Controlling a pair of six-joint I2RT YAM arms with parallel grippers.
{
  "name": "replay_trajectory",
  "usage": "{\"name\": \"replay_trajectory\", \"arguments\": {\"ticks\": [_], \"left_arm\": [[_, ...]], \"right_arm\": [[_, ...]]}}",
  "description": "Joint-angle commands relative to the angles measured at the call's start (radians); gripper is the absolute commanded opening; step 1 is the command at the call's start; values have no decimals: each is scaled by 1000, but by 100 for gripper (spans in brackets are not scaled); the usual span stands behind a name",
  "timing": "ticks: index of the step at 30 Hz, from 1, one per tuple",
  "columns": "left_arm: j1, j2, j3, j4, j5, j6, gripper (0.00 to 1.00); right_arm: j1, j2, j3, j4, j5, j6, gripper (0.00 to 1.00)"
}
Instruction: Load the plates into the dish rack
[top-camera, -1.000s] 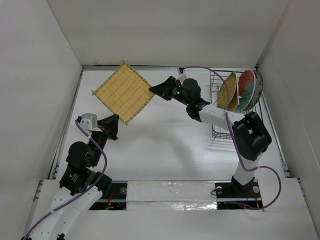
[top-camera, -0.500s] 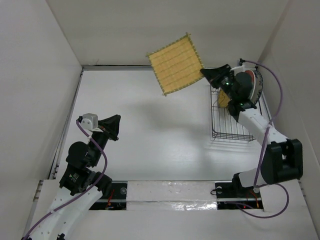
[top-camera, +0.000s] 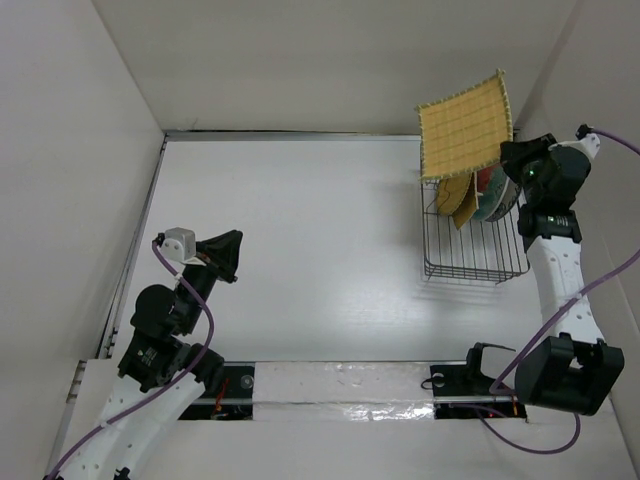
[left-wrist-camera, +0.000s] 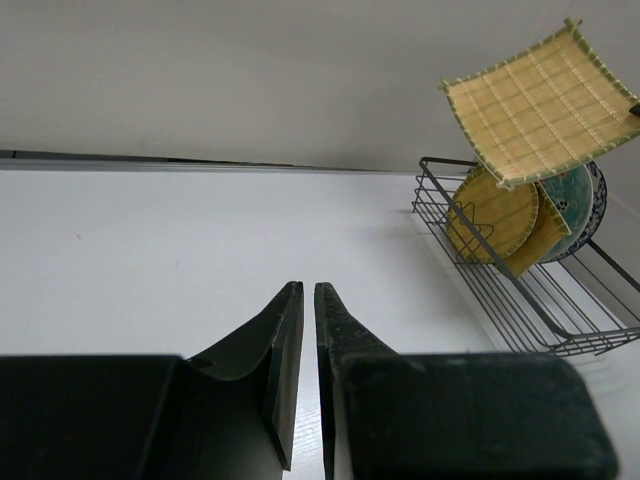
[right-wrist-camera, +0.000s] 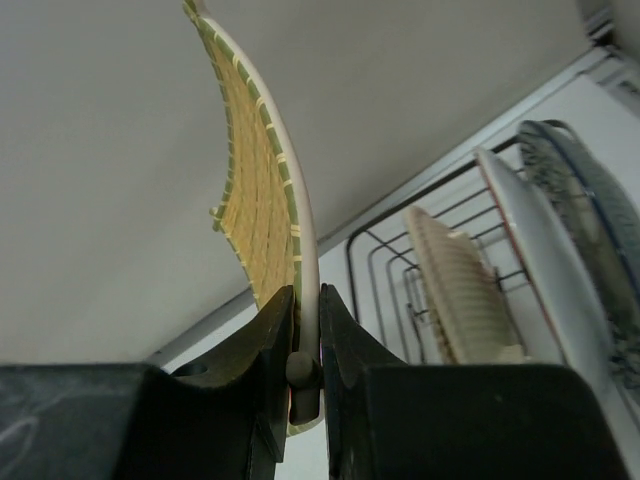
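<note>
My right gripper (top-camera: 510, 155) is shut on the edge of the square yellow bamboo plate (top-camera: 464, 125) and holds it in the air above the far end of the dark wire dish rack (top-camera: 470, 260). In the right wrist view the plate (right-wrist-camera: 262, 190) stands edge-on between my fingers (right-wrist-camera: 304, 330). The rack (left-wrist-camera: 520, 300) holds two yellow bamboo plates (top-camera: 458, 195), a red-and-teal plate (top-camera: 492, 192) and a blue-and-white plate (top-camera: 515, 180), all upright at its far end. My left gripper (top-camera: 232, 255) is shut and empty, high over the table at the left.
White walls close in the table (top-camera: 320, 240) at the back and both sides. The rack stands against the right wall; its near half holds no plates.
My right gripper has carried the square bamboo plate from the far left-centre of the table, up and to the right, to above the rack. The left arm has not moved.
</note>
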Motion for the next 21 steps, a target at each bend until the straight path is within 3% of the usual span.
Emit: {"name": "replay_trajectory", "arguments": {"ticks": [1,14,21], "left_arm": [[1,-16,24,45,16,-7,8],[1,-19,24,44,18,-7,8],[1,-19,24,42,15,-7,8]], "right_arm": [[-9,-46,91,-9,70,-84,0],[35,12,177,-117,326,-343,0],[139,67,211,-123,447,-466,0]]}}
